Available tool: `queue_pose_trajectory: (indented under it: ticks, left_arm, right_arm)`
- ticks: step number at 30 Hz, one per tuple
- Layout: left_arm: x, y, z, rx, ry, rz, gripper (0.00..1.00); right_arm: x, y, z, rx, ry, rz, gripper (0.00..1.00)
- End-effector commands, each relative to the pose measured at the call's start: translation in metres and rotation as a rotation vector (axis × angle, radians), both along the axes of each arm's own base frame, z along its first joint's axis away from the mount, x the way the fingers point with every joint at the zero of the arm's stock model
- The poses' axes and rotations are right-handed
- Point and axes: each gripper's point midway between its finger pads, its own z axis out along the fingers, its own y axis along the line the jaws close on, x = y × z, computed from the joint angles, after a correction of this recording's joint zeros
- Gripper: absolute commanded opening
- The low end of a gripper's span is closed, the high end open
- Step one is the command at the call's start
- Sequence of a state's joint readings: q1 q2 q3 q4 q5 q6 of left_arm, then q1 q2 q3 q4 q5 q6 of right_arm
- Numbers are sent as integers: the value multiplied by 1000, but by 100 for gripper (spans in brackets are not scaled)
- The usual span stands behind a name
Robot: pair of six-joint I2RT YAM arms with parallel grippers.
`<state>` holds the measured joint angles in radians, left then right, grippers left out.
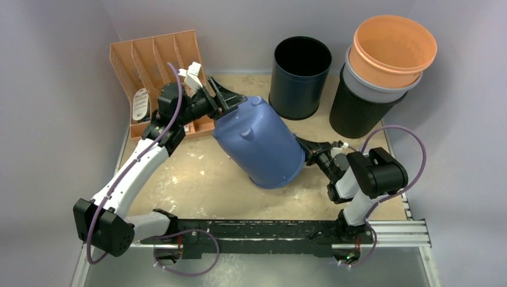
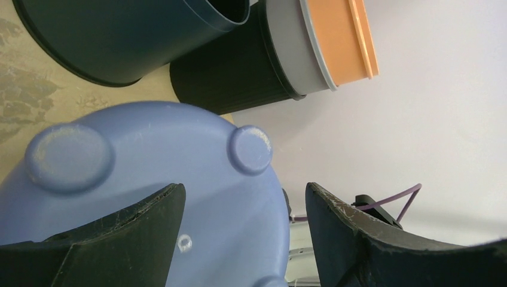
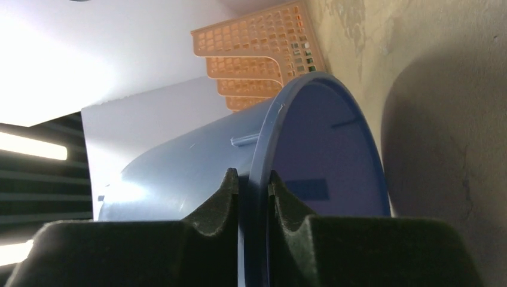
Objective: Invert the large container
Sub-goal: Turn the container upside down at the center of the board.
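Note:
The large blue container (image 1: 260, 143) lies tilted on its side on the table, base toward the back left, open rim toward the front right. My left gripper (image 1: 230, 98) is open at the base; in the left wrist view (image 2: 244, 188) one finger lies over the blue base (image 2: 149, 179) with its round feet, and the other stands past the base's edge. My right gripper (image 1: 305, 152) is shut on the container's rim; in the right wrist view (image 3: 254, 176) the rim (image 3: 263, 137) runs between both fingers.
An orange slotted rack (image 1: 155, 66) stands at the back left behind the left arm. A dark navy bin (image 1: 299, 78) stands upright at the back centre. A stack of black, grey and orange bins (image 1: 382, 72) stands at the back right. A rail (image 1: 269, 230) runs along the near edge.

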<state>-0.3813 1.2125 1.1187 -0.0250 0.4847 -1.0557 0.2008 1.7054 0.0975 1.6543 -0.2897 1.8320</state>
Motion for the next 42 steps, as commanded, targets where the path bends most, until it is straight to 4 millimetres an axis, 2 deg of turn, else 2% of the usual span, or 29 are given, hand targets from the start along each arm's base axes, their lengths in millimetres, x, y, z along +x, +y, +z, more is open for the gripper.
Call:
queue_pose_trajectory:
  ticks: [1, 12, 15, 20, 22, 25, 27, 32, 36, 39, 42]
  left_arm:
    - [-11, 4, 48, -41, -130, -2, 73]
    - [-14, 7, 62, -40, -155, 12, 74]
    - [-12, 11, 60, 8, -160, 34, 74]
    - [-9, 16, 58, 58, -170, 59, 74]
    - [-8, 16, 55, 65, -163, 63, 75]
    - [-7, 17, 52, 68, -160, 69, 75]
    - [-6, 17, 49, 71, -155, 71, 75]
    - [-6, 19, 47, 76, -150, 78, 75]
    - [-6, 25, 43, 126, -153, 101, 75]
    - [-4, 32, 40, 185, -154, 126, 75]
    - [-4, 38, 46, 227, -178, 150, 75]
  right_arm:
    - [-21, 18, 50, -142, -409, 121, 18]
    - [-21, 22, 37, -154, -368, 154, 48]
    - [-17, 24, 26, -199, -319, 167, 55]
    - [-2, 25, 13, -382, -231, 201, 63]
    - [10, 15, 0, -543, -146, 185, 72]
    - [20, 3, 6, -685, -97, 168, 84]
    - [21, 3, 9, -691, -84, 178, 85]
    - [24, -2, 2, -780, -59, 196, 86]
    - [20, -9, 7, -816, -40, 183, 86]
    - [11, -20, 12, -894, -27, 174, 86]
    - [-7, -33, 12, -969, -5, 171, 87]
